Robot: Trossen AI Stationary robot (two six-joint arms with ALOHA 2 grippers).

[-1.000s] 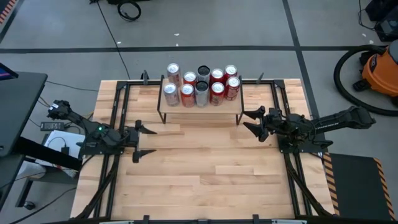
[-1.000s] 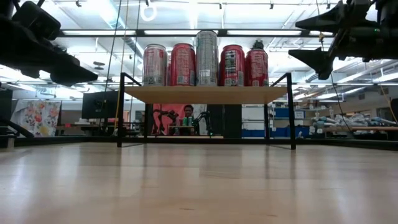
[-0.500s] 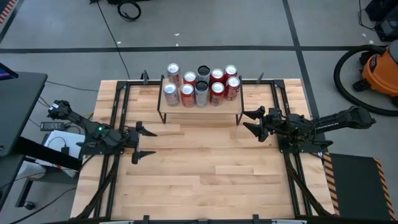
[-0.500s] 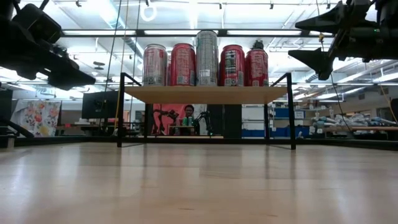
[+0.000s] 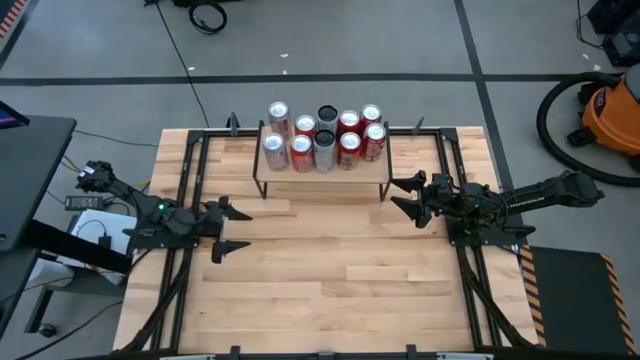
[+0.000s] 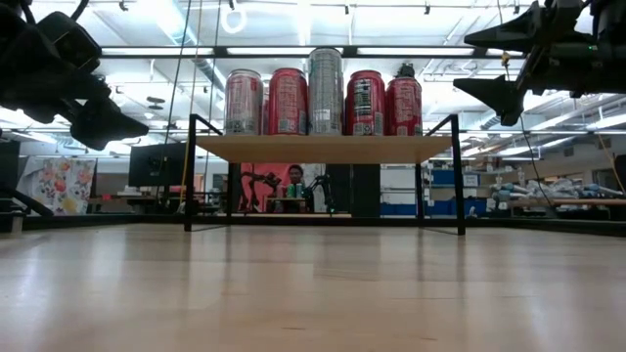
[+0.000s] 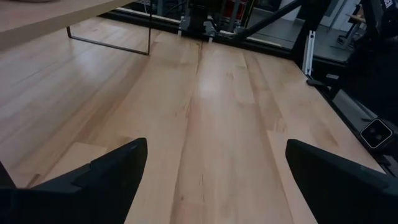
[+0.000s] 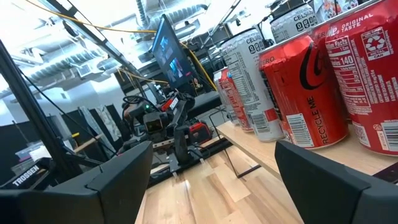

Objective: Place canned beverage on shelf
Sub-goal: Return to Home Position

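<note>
Several red and silver cans [image 5: 323, 137] stand upright in two rows on the shelf [image 5: 320, 172], a light wooden plank on thin black legs at the table's far middle; they also show in the low view [image 6: 323, 90] and in the right wrist view [image 8: 311, 81]. My left gripper [image 5: 236, 227] is open and empty above the table, left of and nearer than the shelf. My right gripper [image 5: 404, 196] is open and empty just right of the shelf's right end, raised to about can height [image 6: 489, 64].
Black metal frame rails [image 5: 185, 200] run along the table's left and right sides and far edge. Bare wooden tabletop [image 5: 330, 280] lies in front of the shelf. A person [image 6: 296, 186] sits in the room far behind the table.
My left gripper has turned a little in place. The cans, the shelf and my right gripper have kept still.
</note>
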